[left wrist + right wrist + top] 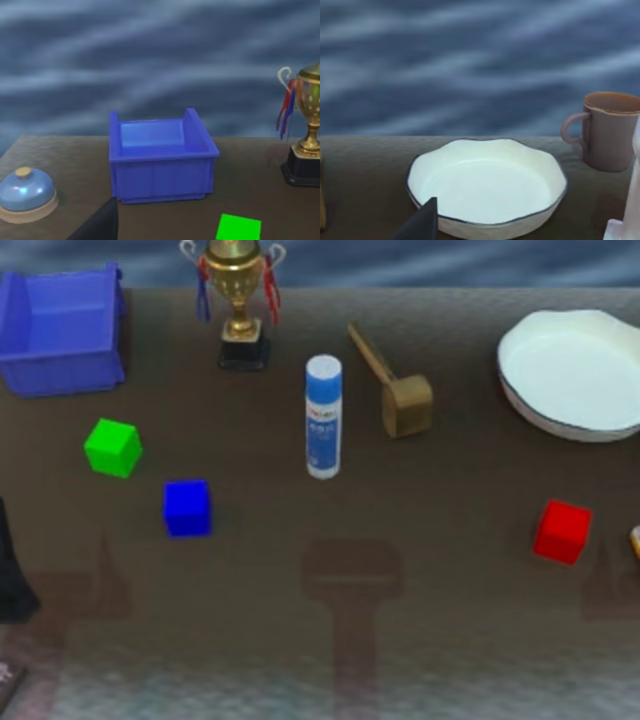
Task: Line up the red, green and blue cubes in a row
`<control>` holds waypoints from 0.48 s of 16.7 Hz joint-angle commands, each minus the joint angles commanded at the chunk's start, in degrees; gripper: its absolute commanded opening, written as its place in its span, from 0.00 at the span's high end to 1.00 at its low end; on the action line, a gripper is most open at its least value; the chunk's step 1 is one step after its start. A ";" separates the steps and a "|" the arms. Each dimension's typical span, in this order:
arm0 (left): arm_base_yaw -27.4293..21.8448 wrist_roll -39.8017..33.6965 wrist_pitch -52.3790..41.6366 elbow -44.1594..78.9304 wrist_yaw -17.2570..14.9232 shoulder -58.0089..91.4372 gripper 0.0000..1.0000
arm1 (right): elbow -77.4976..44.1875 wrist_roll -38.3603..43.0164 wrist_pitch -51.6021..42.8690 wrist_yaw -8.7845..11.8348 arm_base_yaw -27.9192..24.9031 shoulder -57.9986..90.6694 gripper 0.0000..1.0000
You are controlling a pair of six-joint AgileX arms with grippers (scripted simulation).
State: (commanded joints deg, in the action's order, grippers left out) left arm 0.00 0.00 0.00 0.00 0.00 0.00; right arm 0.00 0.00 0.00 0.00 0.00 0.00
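Note:
The green cube [112,447] sits at the table's left, and the blue cube [187,508] lies just to its right and nearer the front. Far off at the right, the red cube [562,531] stands alone. My left arm [12,585] is parked at the left edge, short of the green cube [239,227], which shows low in the left wrist view. Only one dark finger [102,225] of the left gripper shows, set well off to the side, nothing held. My right gripper is outside the top view. Its one visible finger [422,222] is likewise off to the side, nothing held.
A large blue bin [60,330] stands back left, with a gold trophy [240,300] beside it. A glue stick [323,415] and a wooden mallet [400,400] lie mid-table. A white dish [575,375] is back right. A bell [25,192] and a mug [610,130] show in the wrist views.

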 joint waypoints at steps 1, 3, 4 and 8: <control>0.00 0.00 0.00 0.00 0.00 0.00 0.00 | 0.00 0.00 0.00 0.00 0.00 0.00 0.00; 0.00 0.00 0.00 0.00 0.00 0.00 0.00 | -0.56 -0.36 -0.38 0.05 -0.15 0.56 0.00; 0.00 0.00 0.00 0.00 0.00 0.00 0.00 | -1.71 -1.10 -1.17 0.13 -0.43 1.73 0.00; 0.00 0.00 0.00 0.00 0.00 0.00 0.00 | -11.37 -7.23 -7.76 0.33 -2.27 12.55 0.00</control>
State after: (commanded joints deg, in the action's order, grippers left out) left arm 0.00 0.00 0.00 0.00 0.00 0.00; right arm -11.37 -7.23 -7.76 0.33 -2.27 12.55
